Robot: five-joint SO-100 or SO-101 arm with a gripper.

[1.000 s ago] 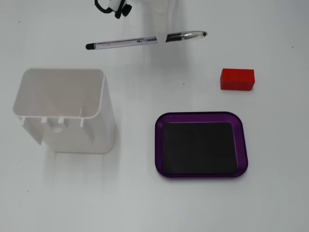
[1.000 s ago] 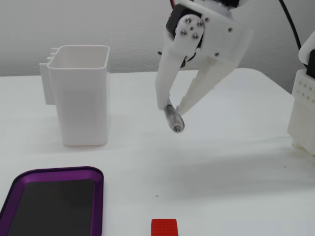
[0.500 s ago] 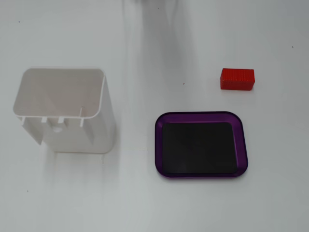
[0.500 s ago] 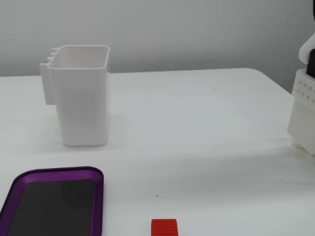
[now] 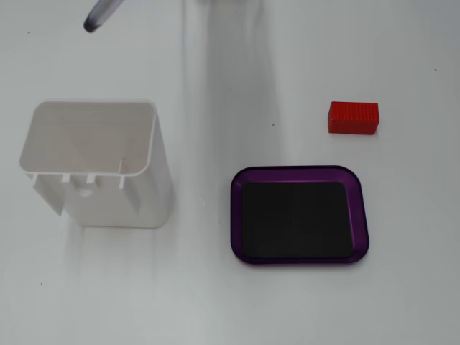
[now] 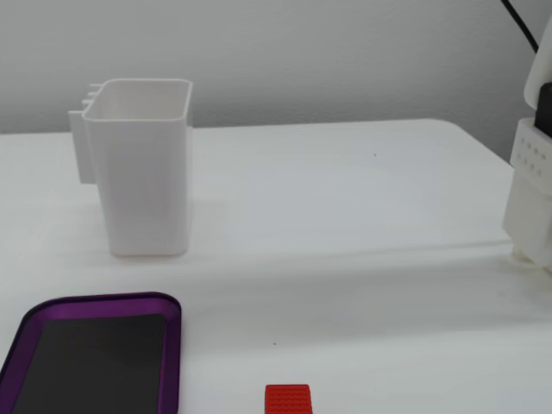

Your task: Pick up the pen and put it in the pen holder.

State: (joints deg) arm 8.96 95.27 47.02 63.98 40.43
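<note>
Only one dark end of the pen [image 5: 99,14] shows, slanting in from the top edge of a fixed view that looks down, beyond the far side of the pen holder [image 5: 140,201]. What carries the pen is out of the picture. The pen holder is a tall white box standing upright on the left of the table, open at the top, and nothing shows inside it. In a fixed view from the side the pen holder [image 6: 142,172] stands at the left, and no pen appears there. The gripper is in neither view.
A flat purple tray [image 5: 235,215] with a black centre lies right of the holder, and its rim [image 6: 172,345] shows in the side view. A small red block [image 5: 353,117] [image 6: 288,401] sits beyond the tray. The arm's white base [image 6: 530,190] stands at the right edge.
A second ago the gripper held the pen above the table. Half a second ago both were out of sight. Now the pen's end shows at the top left of the top-down view.
</note>
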